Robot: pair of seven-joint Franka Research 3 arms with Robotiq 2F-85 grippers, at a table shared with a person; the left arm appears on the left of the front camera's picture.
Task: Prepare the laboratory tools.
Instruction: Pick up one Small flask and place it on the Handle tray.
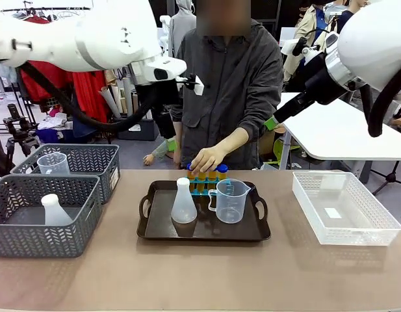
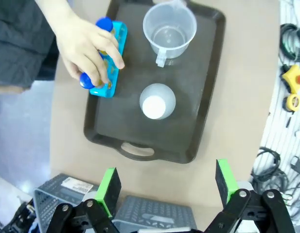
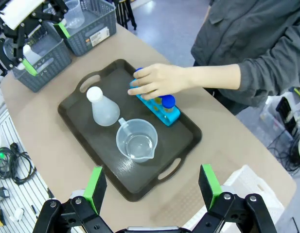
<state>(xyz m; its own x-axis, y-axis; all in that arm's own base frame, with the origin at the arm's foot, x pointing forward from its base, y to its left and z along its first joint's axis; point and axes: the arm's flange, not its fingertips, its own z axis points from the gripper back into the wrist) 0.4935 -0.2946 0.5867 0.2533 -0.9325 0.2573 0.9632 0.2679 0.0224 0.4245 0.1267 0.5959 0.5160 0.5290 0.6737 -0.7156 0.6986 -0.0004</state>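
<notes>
While a hand rests on the rack | flask, beaker on tray | both arms' fingers spread, empty

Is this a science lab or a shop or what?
Probably a robot testing room set up like a small lab. A conical flask, a measuring beaker and a blue tube rack sit on a dark tray, while clothing racks stand behind.
</notes>
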